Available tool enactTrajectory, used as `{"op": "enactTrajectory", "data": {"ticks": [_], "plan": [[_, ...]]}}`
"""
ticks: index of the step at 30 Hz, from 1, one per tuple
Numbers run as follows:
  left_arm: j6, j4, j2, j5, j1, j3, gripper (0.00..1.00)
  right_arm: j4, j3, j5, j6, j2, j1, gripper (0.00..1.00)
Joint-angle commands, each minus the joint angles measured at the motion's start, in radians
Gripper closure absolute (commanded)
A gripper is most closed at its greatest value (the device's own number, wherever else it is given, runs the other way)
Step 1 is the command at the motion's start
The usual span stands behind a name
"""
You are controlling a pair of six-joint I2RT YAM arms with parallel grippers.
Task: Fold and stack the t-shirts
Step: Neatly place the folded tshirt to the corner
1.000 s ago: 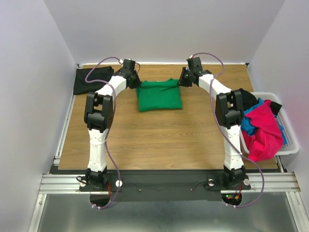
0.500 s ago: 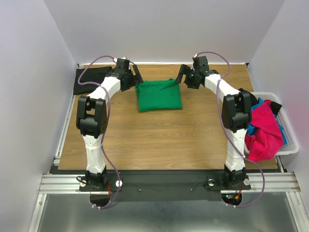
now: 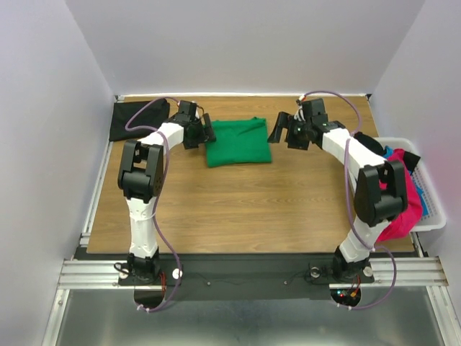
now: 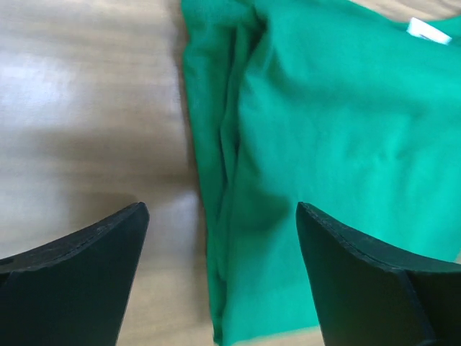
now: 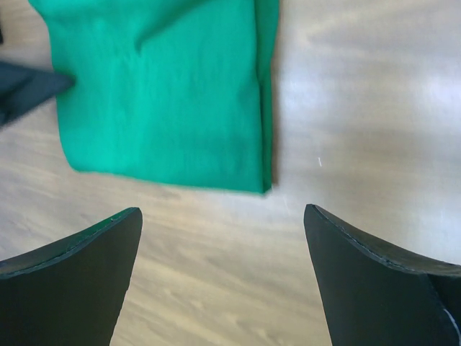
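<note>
Black tee (image 3: 137, 119): folded, flat at the table's (image 3: 238, 209) 10 o'clock corner in the top view.
Left gripper (image 3: 207, 132): jaws wide, nothing in them. It sits just off the green tee's (image 3: 238, 143) left edge. In the wrist view, the left gripper (image 4: 220, 216) straddles that edge and the cloth runs off to 3 o'clock.
Green tee: folded near-square, far-centre between both grippers. Long axis runs roughly 9-to-3, and the white label (image 4: 428, 30) is near the middle of the far edge.
Right gripper (image 3: 282, 131): also wide and empty, apart from the tee's right edge. In its wrist view the green tee (image 5: 158, 94) lies at 10–11 o'clock with bare wood under the right gripper (image 5: 223, 213).
Basket (image 3: 434, 209): at 3 o'clock, off the table edge. Magenta tee (image 3: 395, 191) heaped inside, unfolded.

My read: the green fold looks done and stacking is next. The black tee is at 9 o'clock from the green one, so the left arm is nearer and the slide goes along the long axis. The right arm is nearer the basket.
</note>
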Motion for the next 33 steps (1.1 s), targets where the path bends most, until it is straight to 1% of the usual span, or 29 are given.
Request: {"op": "enactTrajectory", "data": {"ticks": [1,2,5,7,10,11,13,14,16,17,19,20,22,23,24,25,26,27,31,33], "plan": [[0.04,-0.055,0.073,-0.034,-0.021,0.117,0.19,0.031,-0.062,0.042,-0.016,-0.14,0.002,0.0],[0.048,-0.078,0.101,-0.051,-0.029,0.146,0.36,0.03,-0.09,0.066,-0.012,-0.181,0.002,0.0],[0.049,-0.092,0.125,-0.087,-0.044,0.148,0.44,0.03,-0.131,0.097,0.0,-0.242,0.002,0.0],[0.051,-0.109,0.142,-0.125,-0.056,0.148,0.47,0.03,-0.169,0.106,0.004,-0.299,0.002,0.0],[0.053,-0.114,0.152,-0.14,-0.07,0.136,0.57,0.03,-0.214,0.134,0.009,-0.359,0.001,0.0],[0.054,-0.115,0.152,-0.143,-0.075,0.137,0.63,0.03,-0.225,0.143,0.009,-0.371,0.002,0.0],[0.063,-0.129,0.161,-0.159,-0.088,0.163,0.86,0.03,-0.26,0.166,0.011,-0.413,0.002,0.0],[0.071,-0.137,0.167,-0.217,-0.093,0.179,1.0,0.03,-0.272,0.174,0.009,-0.425,0.004,0.0],[0.104,-0.157,0.169,-0.307,-0.108,0.2,1.0,0.028,-0.291,0.22,-0.009,-0.443,0.002,0.0],[0.126,-0.152,0.162,-0.379,-0.112,0.206,1.0,0.027,-0.294,0.238,-0.014,-0.463,0.002,0.0],[0.184,-0.145,0.139,-0.424,-0.112,0.22,1.0,0.025,-0.309,0.274,-0.017,-0.485,0.002,0.0],[0.256,-0.145,0.132,-0.444,-0.11,0.243,1.0,0.027,-0.315,0.274,-0.019,-0.493,0.002,0.0],[0.328,-0.146,0.109,-0.501,-0.11,0.269,1.0,0.025,-0.324,0.28,-0.023,-0.508,0.002,0.0],[0.385,-0.164,0.1,-0.559,-0.107,0.304,1.0,0.027,-0.334,0.281,-0.023,-0.51,0.001,0.0],[0.408,-0.178,0.096,-0.585,-0.104,0.327,1.0,0.027,-0.338,0.281,-0.022,-0.51,0.001,0.0],[0.433,-0.189,0.093,-0.602,-0.096,0.369,1.0,0.025,-0.341,0.281,-0.022,-0.51,0.002,0.0],[0.454,-0.198,0.089,-0.608,-0.089,0.369,1.0,0.025,-0.344,0.287,-0.022,-0.51,0.002,0.0],[0.508,-0.204,0.078,-0.608,-0.069,0.4,1.0,0.025,-0.349,0.309,-0.022,-0.51,0.002,0.0],[0.609,-0.195,0.053,-0.596,-0.012,0.452,1.0,0.025,-0.36,0.309,-0.02,-0.522,0.002,0.0],[0.634,-0.206,0.056,-0.581,0.013,0.499,1.0,0.027,-0.37,0.321,-0.022,-0.529,0.002,0.0]]}}
